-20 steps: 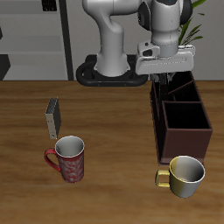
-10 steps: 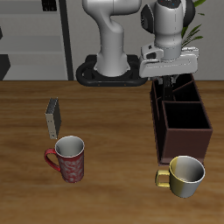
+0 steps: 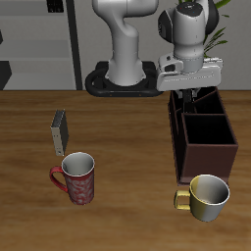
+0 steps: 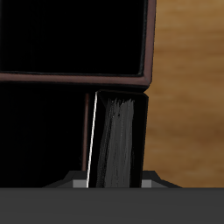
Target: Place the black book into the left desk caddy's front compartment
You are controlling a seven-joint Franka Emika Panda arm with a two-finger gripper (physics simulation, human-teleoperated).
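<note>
My gripper (image 3: 192, 91) hangs over the back part of the left desk caddy (image 3: 180, 140), a dark reddish-brown open-top box with dividers. It is shut on the black book (image 4: 118, 140), which stands on end between the fingers in the wrist view, where the gripper (image 4: 112, 183) shows only as a grey bar. The book's lower end is above a caddy divider (image 4: 79, 77), with a dark compartment on one side and the bare table on the other. In the exterior view the book is hard to tell from the dark caddy. The caddy's front compartment (image 3: 210, 158) is nearer the table's front edge than the gripper.
A short grey book (image 3: 59, 132) stands on the table far from the caddy. A red mug (image 3: 78, 177) stands in front of it. A yellow mug (image 3: 206, 195) stands just in front of the caddy. The robot's base (image 3: 123, 78) is at the back.
My gripper with the book has shifted a little sideways over the caddy's back part, away from the grey book. Nothing else has moved.
</note>
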